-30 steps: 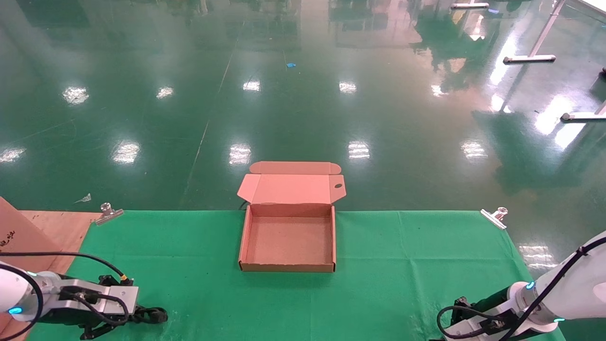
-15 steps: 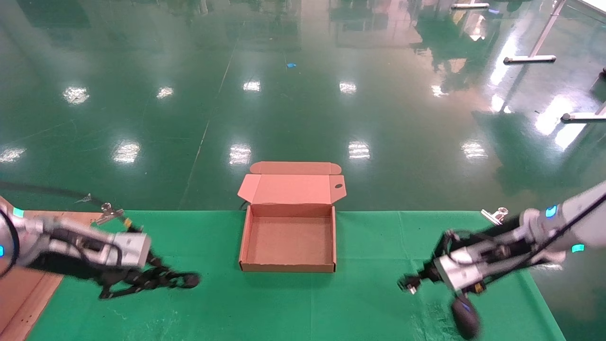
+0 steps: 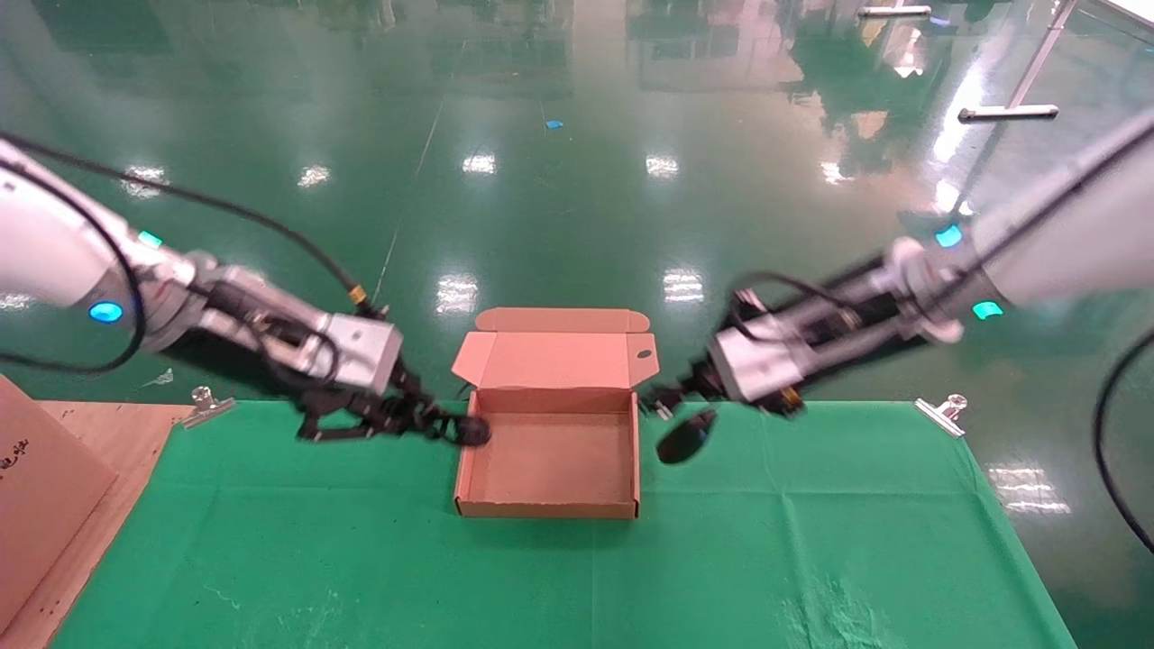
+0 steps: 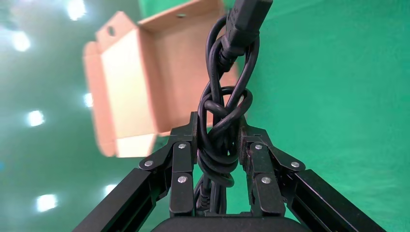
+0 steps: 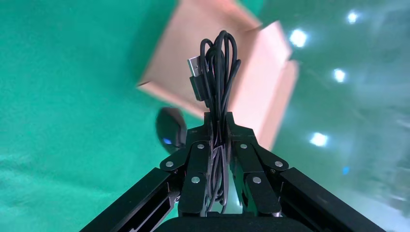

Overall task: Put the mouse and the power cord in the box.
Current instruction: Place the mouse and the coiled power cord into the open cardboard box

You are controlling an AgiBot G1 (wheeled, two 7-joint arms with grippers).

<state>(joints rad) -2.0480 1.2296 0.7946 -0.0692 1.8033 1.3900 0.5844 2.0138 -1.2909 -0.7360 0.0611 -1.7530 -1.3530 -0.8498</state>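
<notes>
The brown cardboard box (image 3: 546, 509) lies open at mid-table, its lid (image 3: 554, 359) folded back. My left gripper (image 3: 424, 420) is shut on the knotted black power cord (image 4: 225, 121), held in the air just outside the box's left wall; the plug (image 4: 246, 17) sticks out past the fingers toward the box (image 4: 130, 82). My right gripper (image 3: 669, 398) hovers just right of the box, shut on the coiled cable (image 5: 217, 67) of the mouse. The black mouse (image 3: 685, 435) dangles below it, seen beside the fingers in the right wrist view (image 5: 170, 129). The box is empty.
A green cloth (image 3: 577, 586) covers the table. Metal clamps (image 3: 206, 403) (image 3: 942, 410) pin its far corners. A wooden board (image 3: 41, 487) lies at the left edge. Shiny green floor lies beyond the far edge.
Both arms rose from the table's front corners and swung inward and forward to the box's two sides, the left carrying the cord bundle, the right carrying the mouse by its cable.
</notes>
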